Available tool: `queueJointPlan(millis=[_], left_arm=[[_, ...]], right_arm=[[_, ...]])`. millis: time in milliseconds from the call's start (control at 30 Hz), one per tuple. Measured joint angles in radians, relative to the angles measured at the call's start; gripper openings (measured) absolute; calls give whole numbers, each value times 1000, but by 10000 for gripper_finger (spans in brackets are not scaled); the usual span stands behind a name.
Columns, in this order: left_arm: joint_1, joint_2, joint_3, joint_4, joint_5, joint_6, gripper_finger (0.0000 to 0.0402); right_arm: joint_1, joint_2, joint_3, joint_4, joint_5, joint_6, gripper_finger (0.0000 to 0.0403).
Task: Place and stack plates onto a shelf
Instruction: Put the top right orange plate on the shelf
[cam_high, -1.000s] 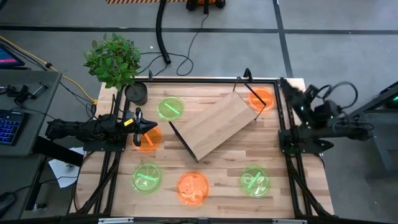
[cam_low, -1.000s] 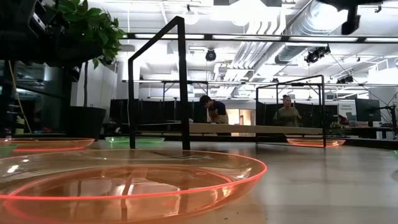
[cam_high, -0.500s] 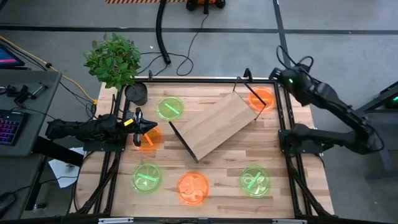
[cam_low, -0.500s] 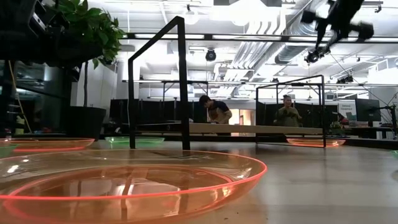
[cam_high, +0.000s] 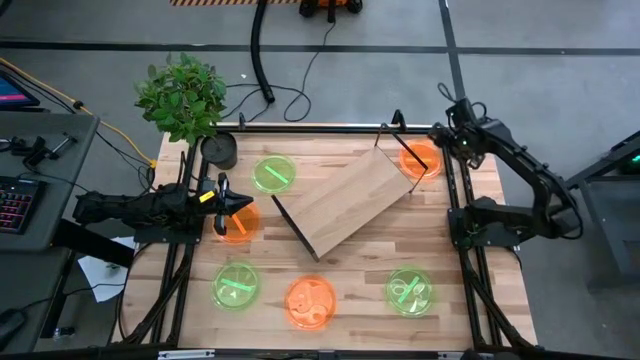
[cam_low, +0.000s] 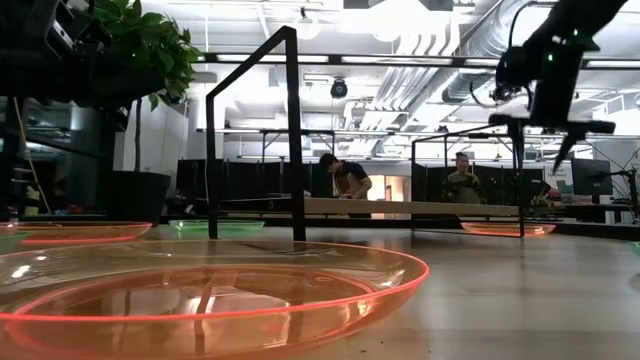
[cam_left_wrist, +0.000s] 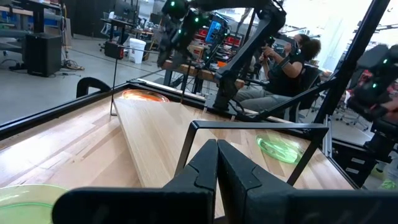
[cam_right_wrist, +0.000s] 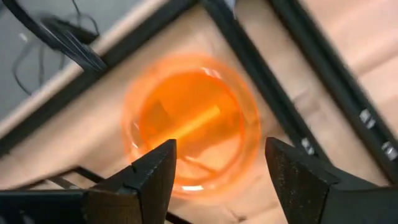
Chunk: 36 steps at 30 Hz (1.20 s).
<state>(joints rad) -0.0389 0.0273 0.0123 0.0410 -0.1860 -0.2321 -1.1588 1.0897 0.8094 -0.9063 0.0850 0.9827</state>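
Six small plates lie flat on the wooden table: green ones and orange ones. The shelf, a light-wood board with black wire end frames, stands slantwise mid-table. My right gripper hangs open above the far-right orange plate, pointing steeply down, clear of it; the low view shows this gripper well above the table. My left gripper is shut and level over the left orange plate, facing the shelf.
A potted plant in a small dark pot stands at the far left corner. Black frame rails run along the table's left and right sides. People sit in the room beyond the table.
My right arm has swung from beside the table's right edge out over the far right corner and come down, tipping from about level to point steeply down at the orange plate there. No plate and no part of the shelf has moved.
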Motion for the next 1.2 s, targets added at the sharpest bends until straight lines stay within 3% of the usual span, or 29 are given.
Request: queueJointPlan(millis=[267, 467, 800, 1200], left_arm=[[0, 0, 0, 0, 0, 0, 1], [0, 0, 0, 0, 0, 0, 1], [0, 0, 0, 0, 0, 0, 1], [0, 0, 0, 0, 0, 0, 1]], right_arm=[[0, 2, -183, 49, -30, 104, 229], [45, 2, -306, 240, -91, 239, 229], [94, 3, -388, 363, 17, 426, 227], [95, 97, -386, 422, 47, 432, 150]])
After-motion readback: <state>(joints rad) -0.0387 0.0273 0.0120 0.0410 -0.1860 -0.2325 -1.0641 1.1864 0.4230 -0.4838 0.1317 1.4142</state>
